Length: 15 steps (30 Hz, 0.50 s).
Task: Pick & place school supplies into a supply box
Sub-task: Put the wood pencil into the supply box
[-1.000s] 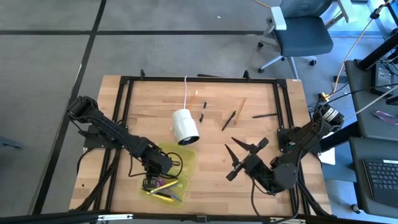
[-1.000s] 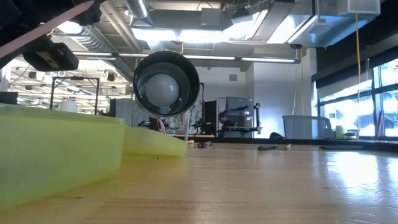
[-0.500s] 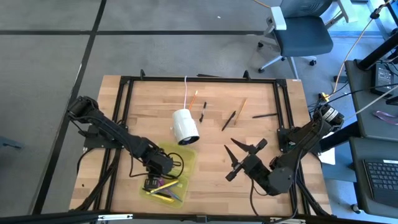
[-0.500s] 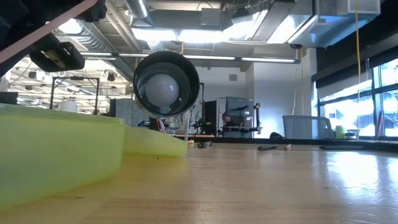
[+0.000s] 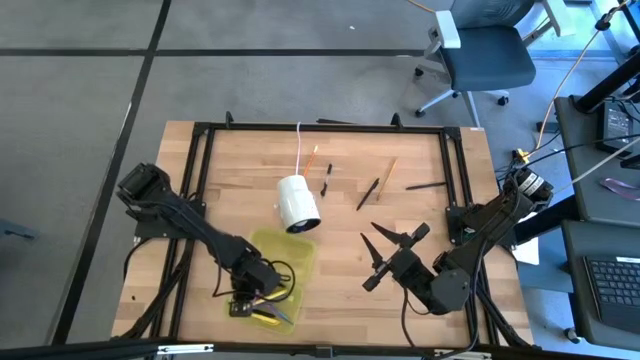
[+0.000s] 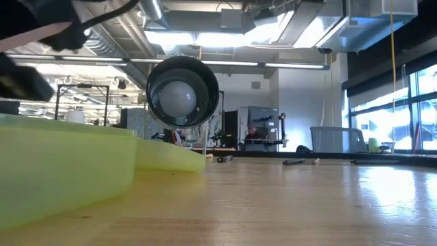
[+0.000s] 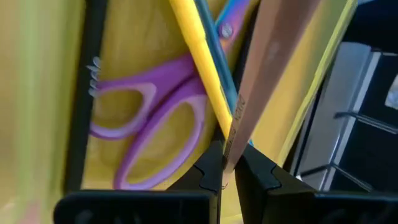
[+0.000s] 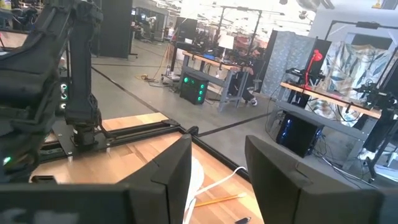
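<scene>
Your left tool (image 7: 222, 180) is pinched on a wood-coloured pencil (image 7: 268, 68) over the supply box (image 5: 300, 252) at the surface's (image 5: 240, 160) near edge, purple scissors (image 7: 152, 124) and a yellow pen (image 7: 199, 59) lying inside. Your right tool (image 5: 390, 245) waits mid-surface, fingers apart, holding nothing. Farther back, more pens (image 5: 368, 192) lie beside the white cylinder (image 5: 297, 203)

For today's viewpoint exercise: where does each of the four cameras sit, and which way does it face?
High: overhead, facing down; both arms, supply box.
Low: table height, facing across; white cylinder.
Left wrist: faces into the box; left tool shut on a wood-coloured pencil.
Right wrist: faces across the table; right tool open.
Shared: box, cylinder.
</scene>
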Available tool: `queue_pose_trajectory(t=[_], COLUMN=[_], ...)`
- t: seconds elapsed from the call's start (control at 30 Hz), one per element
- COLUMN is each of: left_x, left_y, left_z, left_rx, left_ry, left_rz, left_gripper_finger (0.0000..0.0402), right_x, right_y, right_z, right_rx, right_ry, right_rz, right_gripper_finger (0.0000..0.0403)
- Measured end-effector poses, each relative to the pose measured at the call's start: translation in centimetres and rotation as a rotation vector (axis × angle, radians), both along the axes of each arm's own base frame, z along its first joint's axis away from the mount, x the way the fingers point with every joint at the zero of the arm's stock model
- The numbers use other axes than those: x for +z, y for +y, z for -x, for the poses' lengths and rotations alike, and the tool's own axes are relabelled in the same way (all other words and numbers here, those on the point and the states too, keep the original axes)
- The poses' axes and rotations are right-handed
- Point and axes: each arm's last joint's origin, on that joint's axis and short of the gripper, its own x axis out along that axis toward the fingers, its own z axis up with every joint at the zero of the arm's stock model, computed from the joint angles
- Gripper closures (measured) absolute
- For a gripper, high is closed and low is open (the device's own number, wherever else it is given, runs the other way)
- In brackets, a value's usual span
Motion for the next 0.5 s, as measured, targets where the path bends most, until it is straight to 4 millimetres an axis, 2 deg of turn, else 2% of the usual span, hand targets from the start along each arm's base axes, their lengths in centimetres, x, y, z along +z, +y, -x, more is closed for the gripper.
queue_pose_trajectory(t=[0.23, 0.5], left_x=[-1.0, -1.04], left_y=[-0.31, -0.26], left_z=[-0.08, -0.1], left_rx=[0.017, 0.017], left_ry=[0.042, 0.041], left_rz=[-0.017, -0.021], left_gripper_finger=[0.0381, 0.0356], right_x=[-0.01, -0.01], right_y=[-0.01, -0.01], right_z=[-0.01, -0.01], right_rx=[0.0, 0.0], right_ry=[0.002, 0.003], right_rz=[0.002, 0.003], right_gripper_finger=[0.0249, 0.0249])
